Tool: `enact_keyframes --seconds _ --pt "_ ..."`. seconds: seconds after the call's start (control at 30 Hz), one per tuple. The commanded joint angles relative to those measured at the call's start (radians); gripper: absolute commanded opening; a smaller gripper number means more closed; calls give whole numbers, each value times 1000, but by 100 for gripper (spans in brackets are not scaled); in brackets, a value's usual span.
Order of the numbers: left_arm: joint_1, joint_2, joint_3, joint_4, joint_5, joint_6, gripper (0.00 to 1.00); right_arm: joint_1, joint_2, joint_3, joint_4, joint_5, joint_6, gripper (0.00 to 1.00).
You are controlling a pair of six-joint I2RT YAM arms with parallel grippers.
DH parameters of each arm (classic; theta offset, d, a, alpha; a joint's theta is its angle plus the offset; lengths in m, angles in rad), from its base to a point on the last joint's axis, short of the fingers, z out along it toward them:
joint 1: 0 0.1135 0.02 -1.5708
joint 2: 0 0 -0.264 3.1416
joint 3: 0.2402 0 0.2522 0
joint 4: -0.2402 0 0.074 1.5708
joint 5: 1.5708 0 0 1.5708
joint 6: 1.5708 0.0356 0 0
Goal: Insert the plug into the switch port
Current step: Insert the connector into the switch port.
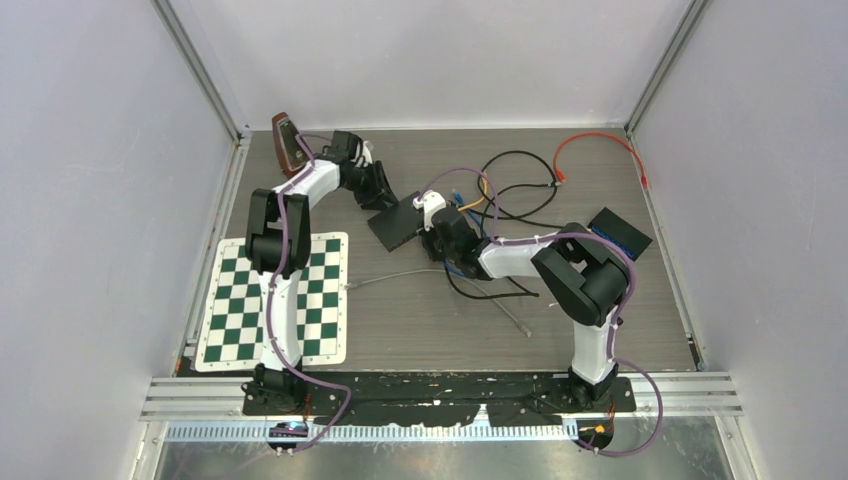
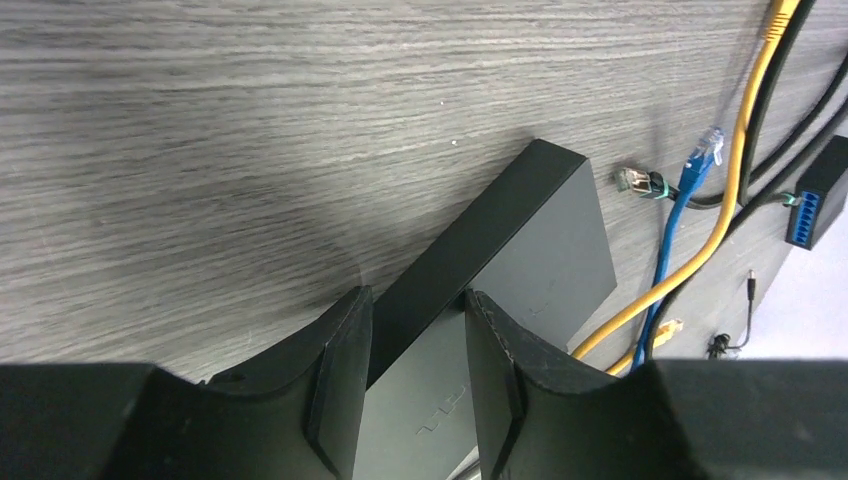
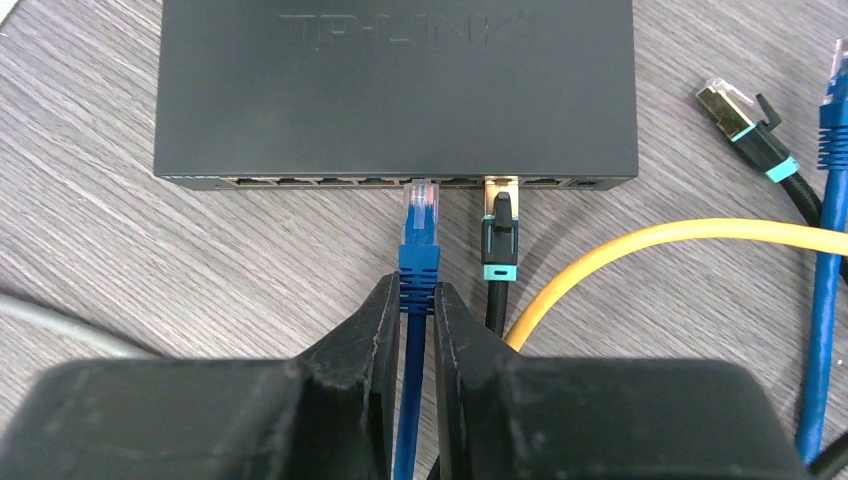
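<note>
Now the right gripper [image 3: 410,298] is pinching the blue plug [image 3: 420,225] at the switch [image 3: 400,90], while the left gripper [image 2: 417,300] is part open at the switch's edge.

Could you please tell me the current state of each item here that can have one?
switch, not gripped, the left hand part open at one edge
blue plug, pinched in the right hand, tip at a port mouth, not seated
black plug, seated in the neighbouring port
spare black plug, lying loose, unplugged
yellow cable, lying loose
</note>
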Motion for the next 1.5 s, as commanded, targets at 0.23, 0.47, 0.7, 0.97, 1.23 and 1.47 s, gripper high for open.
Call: enact_keyframes --seconds 0.23,0.47,0.7,0.97,1.23,1.47 --pt "-11 -41 -41 26 89 8 40 -6 -36 29 64 -4 -5 5" --pt "-11 -54 -67 37 93 12 39 -5 -42 6 41 23 34 5" --pt "-11 -63 -59 16 93 40 39 7 -65 -66 49 39 70 5" --pt "-12 -51 -41 10 100 34 39 6 -60 -52 36 40 69 5" --pt "-12 -38 -42 14 117 30 39 6 -38 -62 110 16 59 5" --pt "-13 -40 -55 23 129 29 38 6 -9 -18 105 15 58 5"
